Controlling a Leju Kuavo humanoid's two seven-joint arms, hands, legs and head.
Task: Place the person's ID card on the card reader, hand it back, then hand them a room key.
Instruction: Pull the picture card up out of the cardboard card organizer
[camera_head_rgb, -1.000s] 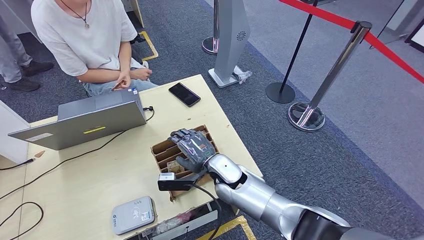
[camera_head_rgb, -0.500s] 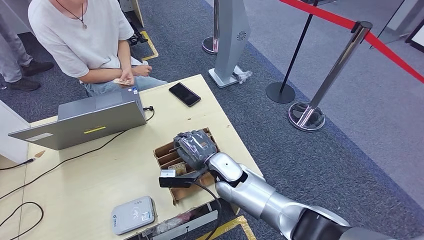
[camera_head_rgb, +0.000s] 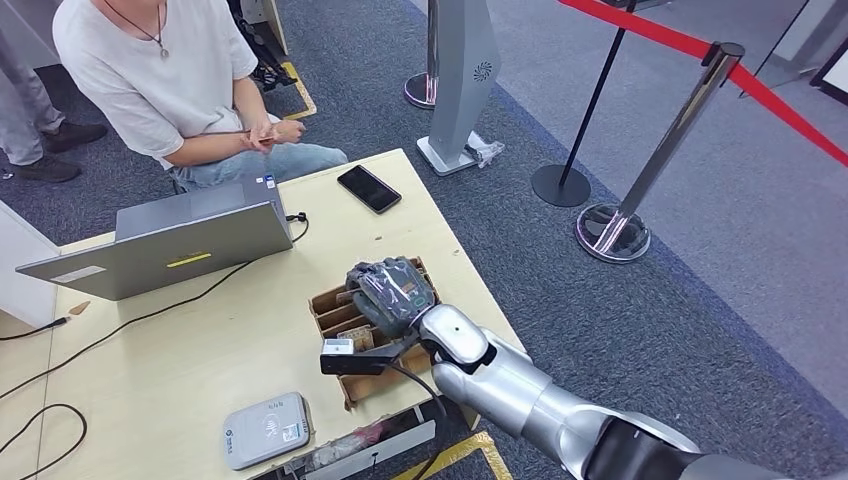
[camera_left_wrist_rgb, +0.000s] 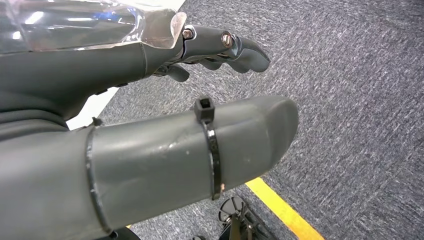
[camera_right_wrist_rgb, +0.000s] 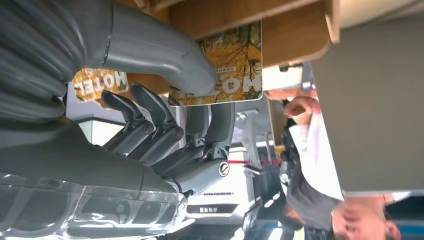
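My right hand reaches down into the cardboard card box near the table's right edge. In the right wrist view its thumb lies on the face of a room key card with an autumn picture and "MOTEL" lettering, and its fingers close behind the card, pinching it in its slot. A second such card shows behind the thumb. The white-grey card reader lies at the table's near edge. The person sits beyond the table, hands together. My left hand hangs over carpet, holding nothing, fingers apart.
A grey laptop stands open at the table's far left, cables trailing from it. A black phone lies near the far corner. Barrier posts with a red belt stand on the carpet to the right.
My right hand has curled down into the box and its fingers have closed on a card. The person has drawn both hands together and shifted slightly.
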